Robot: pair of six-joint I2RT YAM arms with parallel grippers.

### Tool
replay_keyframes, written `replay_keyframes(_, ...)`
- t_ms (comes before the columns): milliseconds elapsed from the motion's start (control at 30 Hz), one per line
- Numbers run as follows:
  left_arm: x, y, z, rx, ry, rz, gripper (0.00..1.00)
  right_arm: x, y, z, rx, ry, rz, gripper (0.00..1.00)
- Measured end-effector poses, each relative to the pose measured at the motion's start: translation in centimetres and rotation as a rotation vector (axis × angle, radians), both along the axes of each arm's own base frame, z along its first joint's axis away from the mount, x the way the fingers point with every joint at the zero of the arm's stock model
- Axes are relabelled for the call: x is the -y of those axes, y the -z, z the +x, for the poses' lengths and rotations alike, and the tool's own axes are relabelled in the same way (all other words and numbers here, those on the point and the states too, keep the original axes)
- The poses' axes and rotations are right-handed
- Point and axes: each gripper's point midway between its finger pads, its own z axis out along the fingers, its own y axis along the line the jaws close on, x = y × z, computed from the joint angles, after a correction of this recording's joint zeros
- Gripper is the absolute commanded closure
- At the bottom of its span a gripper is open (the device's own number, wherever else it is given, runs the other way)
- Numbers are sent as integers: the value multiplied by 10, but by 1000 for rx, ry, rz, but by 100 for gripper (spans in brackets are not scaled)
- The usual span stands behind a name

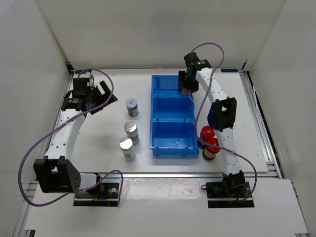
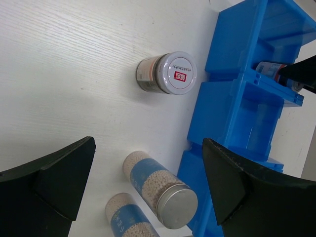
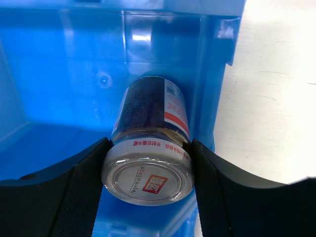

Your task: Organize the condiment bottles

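My right gripper [image 1: 185,89] [image 3: 147,173] is shut on the grey lid of a dark jar [image 3: 150,118] and holds it upright inside the far compartment of the blue bin [image 1: 170,143]. The second grey-lidded jar [image 1: 132,106] [image 2: 170,74] stands on the table left of the bin. Two silver-topped jars [image 1: 131,132] [image 1: 127,148] stand nearer, also in the left wrist view [image 2: 160,190] [image 2: 123,217]. Two red-capped jars [image 1: 207,133] [image 1: 212,147] stand right of the bin's near end. My left gripper [image 1: 102,95] [image 2: 148,148] is open and empty, above the table at the far left.
The bin's middle and near compartments hold nothing. The bin [image 2: 247,108] lies lengthwise mid-table, its wall [image 3: 217,74] close to the held jar. White walls enclose the table on three sides. The right arm's lower link passes just right of the red-capped jars.
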Motion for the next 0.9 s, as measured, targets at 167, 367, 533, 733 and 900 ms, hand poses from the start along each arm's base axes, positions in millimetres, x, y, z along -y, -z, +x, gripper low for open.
replay_keyframes(167,-1,10,3,-12,13,14,0,-2,4,3,-2,10,12,9)
replay_keyframes(367,1,17,3,-11,49,30,0,1,-19,7,42,39,37,0)
replay_keyframes(533,12,18,15,29,132,8,0,24,-96,11,184,98,98,0)
replay_keyframes(733,29,37,43,32,235,-34,0,44,-218,-36,383,101,218,0)
replay_keyframes(900,51,45,77,41,320,3,0,31,-228,-90,327,26,295,0)
